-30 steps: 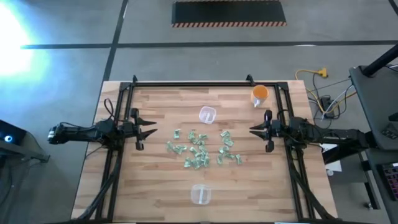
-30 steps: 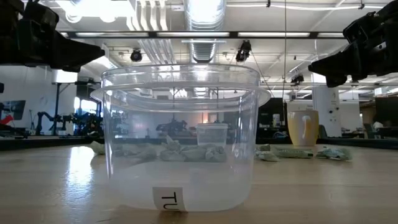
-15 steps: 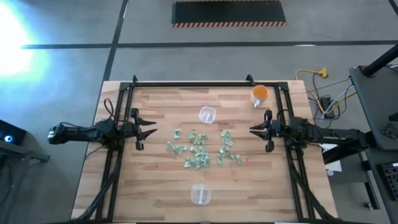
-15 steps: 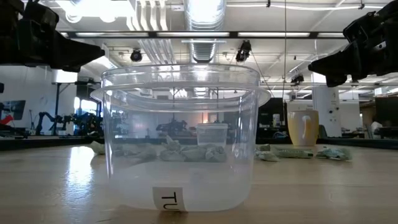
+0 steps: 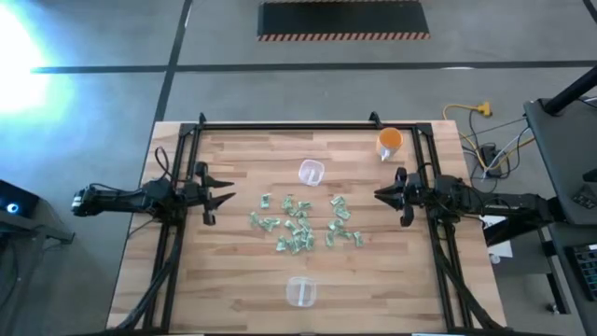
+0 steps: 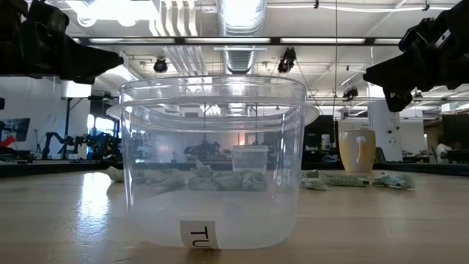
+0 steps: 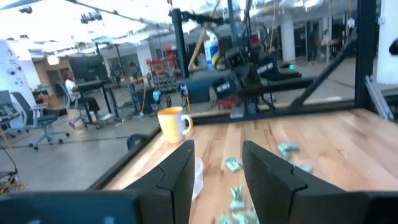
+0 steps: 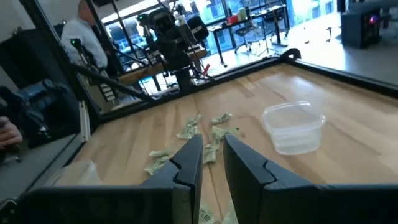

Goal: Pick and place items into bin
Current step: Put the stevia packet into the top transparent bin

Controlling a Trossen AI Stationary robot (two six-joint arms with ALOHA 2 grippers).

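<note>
Items [image 5: 303, 227]: crowded loose heap mid-table, untouched. Left gripper [image 5: 220, 194] fingers apart, right gripper [image 5: 382, 195] fingers slightly apart, both waiting aside. Risk: pinching several at once, scattering neighbours; bin [image 5: 301, 291] near.

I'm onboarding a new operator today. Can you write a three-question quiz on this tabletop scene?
1. True or false: the left gripper holds a wrapped piece.
2. What lies between the two clear bins? A) the orange cup B) the scattered wrapped pieces C) a cable
3. Fill in: the orange cup stands nearest the ____ arm.

Key: 1 false, its fingers are open and empty; 2 B; 3 right, whose gripper hangs beside the pieces.
</note>
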